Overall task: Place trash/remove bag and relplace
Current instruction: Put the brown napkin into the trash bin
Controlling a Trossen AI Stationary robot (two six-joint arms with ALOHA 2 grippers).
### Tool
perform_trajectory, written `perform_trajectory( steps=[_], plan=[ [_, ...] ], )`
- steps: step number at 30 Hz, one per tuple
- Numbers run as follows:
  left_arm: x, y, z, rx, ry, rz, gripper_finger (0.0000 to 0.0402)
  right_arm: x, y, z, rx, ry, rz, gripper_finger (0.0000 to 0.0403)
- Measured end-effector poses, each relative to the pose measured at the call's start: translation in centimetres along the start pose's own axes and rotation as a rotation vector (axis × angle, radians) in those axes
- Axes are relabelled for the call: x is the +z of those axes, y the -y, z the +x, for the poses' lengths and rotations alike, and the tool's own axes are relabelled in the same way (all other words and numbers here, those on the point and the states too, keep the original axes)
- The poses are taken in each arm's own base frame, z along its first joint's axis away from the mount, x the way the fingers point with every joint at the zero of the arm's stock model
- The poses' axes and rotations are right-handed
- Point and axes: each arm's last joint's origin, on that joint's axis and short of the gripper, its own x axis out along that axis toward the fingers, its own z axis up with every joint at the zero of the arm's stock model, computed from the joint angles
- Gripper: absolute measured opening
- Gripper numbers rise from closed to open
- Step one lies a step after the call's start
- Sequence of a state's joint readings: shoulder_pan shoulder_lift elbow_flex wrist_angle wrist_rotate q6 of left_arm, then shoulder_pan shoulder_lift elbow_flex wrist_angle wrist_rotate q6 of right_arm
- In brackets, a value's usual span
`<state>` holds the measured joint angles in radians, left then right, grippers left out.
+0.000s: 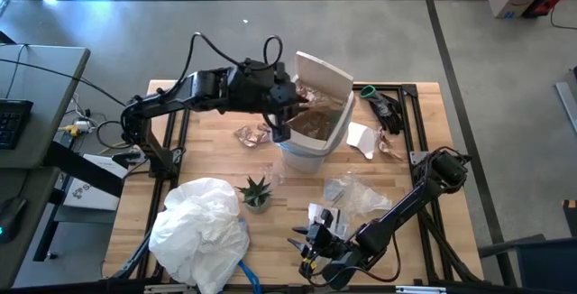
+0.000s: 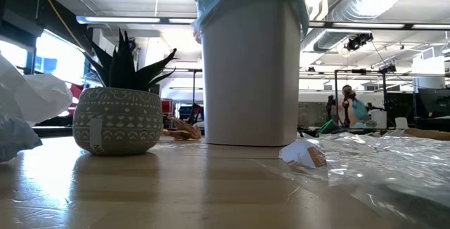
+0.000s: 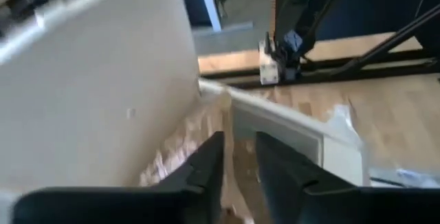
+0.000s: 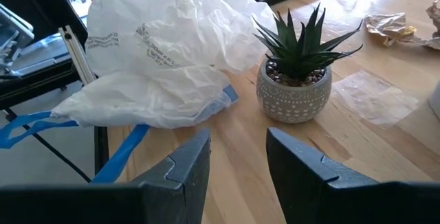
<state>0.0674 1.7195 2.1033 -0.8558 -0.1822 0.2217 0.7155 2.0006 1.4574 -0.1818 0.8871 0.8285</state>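
The white bin (image 1: 311,150) stands mid-table with its lid (image 1: 323,73) swung up. A light-blue bag (image 2: 204,11) lines it and folds over the rim. Crumpled brown paper trash (image 1: 315,123) lies inside. My left gripper (image 1: 281,130) hovers over the bin's left rim, tilted down into the mouth; in the left wrist view (image 3: 239,148) its fingers stand a narrow gap apart with nothing between them. More trash lies on the table: brown paper (image 1: 251,134), a white scrap (image 1: 361,139), clear plastic (image 1: 356,190). My right gripper (image 1: 311,244) waits open near the front edge.
A large white plastic bag (image 1: 203,226) with blue drawstrings lies at the front left. A small potted plant (image 1: 255,192) stands between it and the bin, just ahead of my right gripper (image 4: 238,145). Black frame rails run along the table's edges.
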Motion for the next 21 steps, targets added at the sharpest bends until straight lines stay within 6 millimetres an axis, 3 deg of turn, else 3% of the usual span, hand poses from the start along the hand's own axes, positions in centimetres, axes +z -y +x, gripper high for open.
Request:
perform_trajectory(
  steps=[4, 10, 17, 21],
  plan=[
    [-0.5, -0.6, 1.0, 0.026, -0.032, 0.019, 0.0006, 0.0, 0.0, 0.0, 0.0, 0.0, -0.002, 0.0128],
    [-1.9, -1.7, 3.8, 0.023, -0.118, -0.009, 0.0001, 0.0, 0.0, 0.0, 0.0, 0.0, -0.001, 0.0128],
    [-5.4, -2.8, 8.1, -0.028, -0.342, -0.08, 0.0, 0.0, 0.0, 0.0, 0.0, 0.0, 0.0, 0.0128],
    [-5.8, -3.1, 8.5, -0.058, -0.36, -0.111, 0.0, 0.0, 0.0, 0.0, 0.0, -0.001, -0.001, 0.0128]
  ],
)
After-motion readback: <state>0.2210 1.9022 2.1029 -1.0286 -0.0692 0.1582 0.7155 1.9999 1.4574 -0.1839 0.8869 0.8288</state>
